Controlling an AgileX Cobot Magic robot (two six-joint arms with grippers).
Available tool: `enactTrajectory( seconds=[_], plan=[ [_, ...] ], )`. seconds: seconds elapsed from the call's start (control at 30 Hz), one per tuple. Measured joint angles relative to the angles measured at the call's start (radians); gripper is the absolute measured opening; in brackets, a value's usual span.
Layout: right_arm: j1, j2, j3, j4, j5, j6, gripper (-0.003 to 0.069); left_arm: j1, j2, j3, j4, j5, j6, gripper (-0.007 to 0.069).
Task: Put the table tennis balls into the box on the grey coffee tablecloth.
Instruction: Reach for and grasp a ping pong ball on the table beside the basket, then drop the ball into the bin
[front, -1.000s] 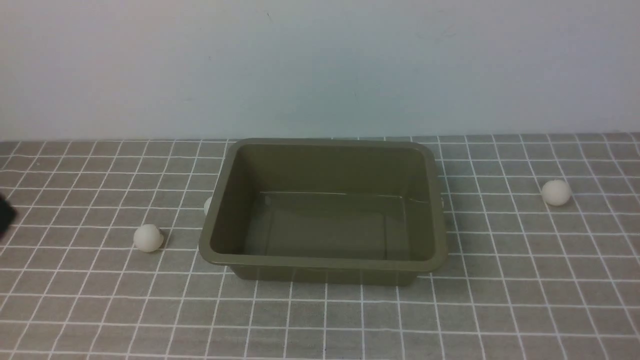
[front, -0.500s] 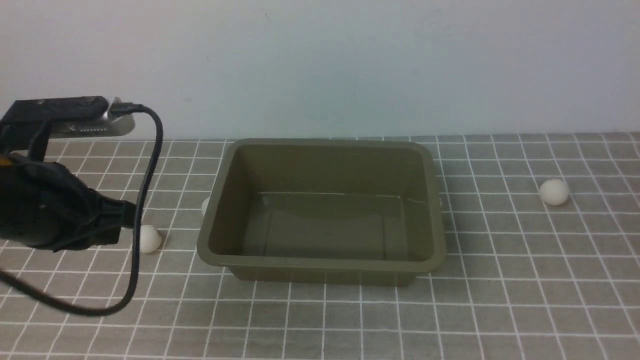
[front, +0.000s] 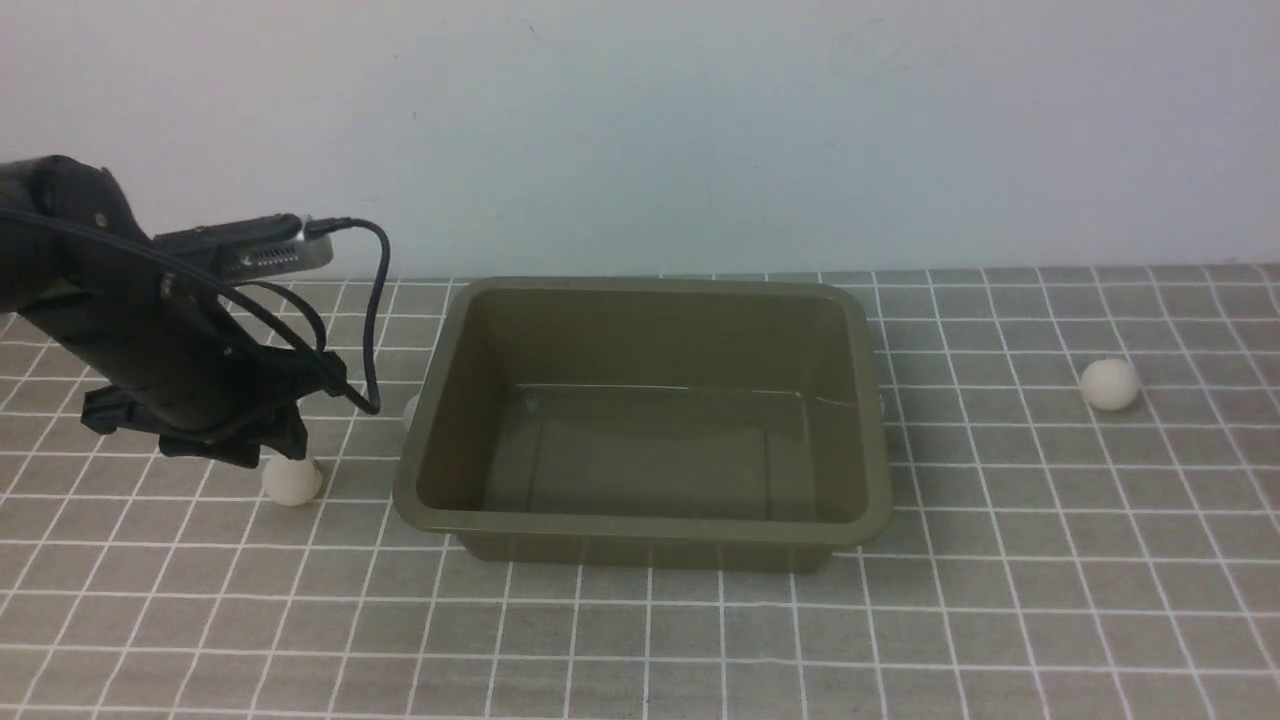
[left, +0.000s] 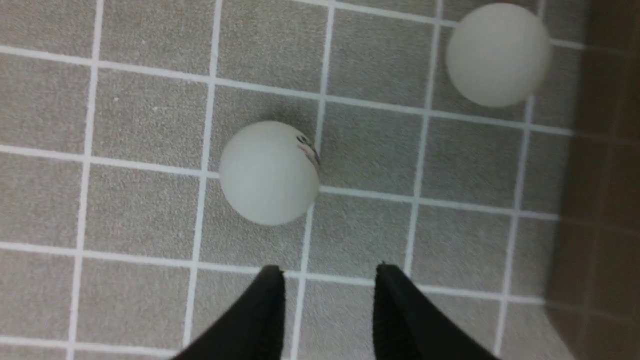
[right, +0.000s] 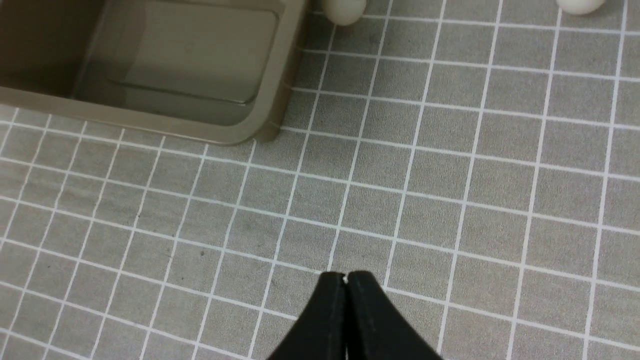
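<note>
1. Left gripper (left: 327, 272) hovers with its fingers (left: 255, 320) apart, empty, just short of the nearest table tennis ball (left: 269, 172); right gripper (right: 346, 277) is pressed together, holding nothing.
2. All four balls (front: 1110, 384) lie on the grey coffee tablecloth (front: 1000, 600), two on each side of the empty olive-green box (front: 640, 525).
3. Light, rigid, smooth and free-rolling, I judge: close gently across the ball's widest girth.

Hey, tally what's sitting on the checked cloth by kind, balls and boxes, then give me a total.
White balls: 4
Green box: 1
Total: 5
</note>
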Motion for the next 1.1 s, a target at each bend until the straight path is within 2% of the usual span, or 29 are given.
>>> enactTrajectory(
  seconds=[0.07, 0.13, 0.17, 0.27, 0.43, 0.5, 0.53, 0.57, 0.6, 0.77, 0.93, 1.03, 1.1],
  plan=[
    [0.0, -0.017, -0.002, 0.001, 0.0, 0.0, -0.001, 0.003, 0.065, -0.035, 0.005, -0.032, -0.001, 0.0358],
    [0.0, -0.023, -0.002, 0.001, 0.002, 0.0, -0.001, 0.003, 0.097, -0.05, 0.01, -0.053, -0.001, 0.0396],
    [0.0, -0.027, -0.002, 0.001, 0.002, 0.0, -0.001, 0.003, 0.135, -0.067, 0.014, -0.08, -0.001, 0.0439],
    [0.0, -0.028, -0.002, 0.002, 0.003, 0.0, -0.001, 0.003, 0.187, -0.074, 0.035, -0.102, -0.001, 0.0457],
    [0.0, -0.028, -0.002, 0.002, 0.004, -0.001, -0.001, 0.003, 0.245, -0.078, 0.075, -0.132, -0.001, 0.0446],
    [0.0, -0.028, -0.002, 0.002, 0.004, -0.001, -0.001, 0.003, 0.252, -0.079, 0.08, -0.141, -0.001, 0.0395],
    [0.0, -0.028, -0.002, 0.002, 0.004, -0.001, -0.001, 0.003, 0.252, -0.079, 0.08, -0.143, -0.001, 0.0395],
    [0.0, -0.028, -0.002, 0.002, 0.004, -0.001, -0.001, 0.003, 0.253, -0.082, 0.085, -0.138, 0.0, 0.0337],
    [0.0, -0.028, -0.002, 0.002, 0.004, -0.001, -0.001, 0.003, 0.253, -0.084, 0.087, -0.134, 0.0, 0.0339],
    [0.0, -0.028, -0.002, 0.005, 0.004, -0.001, -0.001, 0.003, 0.184, -0.161, 0.113, 0.056, 0.001, 0.0342],
    [0.0, -0.028, -0.002, 0.005, 0.002, -0.001, -0.0009, -0.018, 0.036, -0.236, -0.024, 0.16, 0.055, 0.0342],
    [0.0, -0.028, -0.002, 0.005, -0.009, -0.001, -0.0009, -0.094, -0.024, -0.25, -0.186, 0.174, 0.198, 0.0342],
    [0.0, -0.028, -0.002, 0.005, -0.014, -0.001, -0.0009, -0.144, -0.014, -0.25, -0.223, 0.175, 0.275, 0.0342]
  ],
)
